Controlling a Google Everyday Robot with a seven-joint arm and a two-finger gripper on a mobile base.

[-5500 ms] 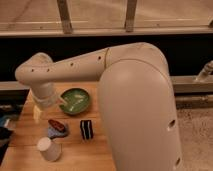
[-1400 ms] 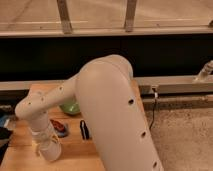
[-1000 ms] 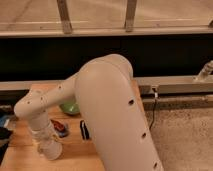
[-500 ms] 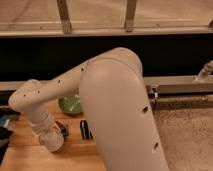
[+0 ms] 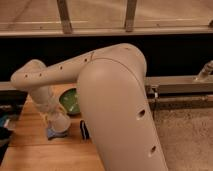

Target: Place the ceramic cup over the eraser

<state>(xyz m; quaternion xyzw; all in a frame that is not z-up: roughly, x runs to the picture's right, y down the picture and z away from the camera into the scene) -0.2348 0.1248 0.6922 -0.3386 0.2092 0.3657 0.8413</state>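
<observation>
My gripper (image 5: 59, 126) is low over the left part of the wooden table (image 5: 35, 150), at the end of the white forearm. It is shut on the ceramic cup (image 5: 62, 123), which shows only as a pale rounded shape under the wrist, off the table. The eraser (image 5: 84, 131) is a small dark block just right of the gripper. Its right side is hidden behind my big upper arm link (image 5: 120, 110). Cup and eraser are apart, with a narrow gap between them.
A green bowl (image 5: 70, 100) sits behind the gripper, toward the table's far edge. A blue-grey piece (image 5: 53, 134) lies directly beneath the gripper. Dark objects (image 5: 4, 127) sit at the left border. Right of the table is speckled floor (image 5: 190, 135).
The gripper came down on the cup near the front left, then lifted it off the table. The cup's old spot is bare wood.
</observation>
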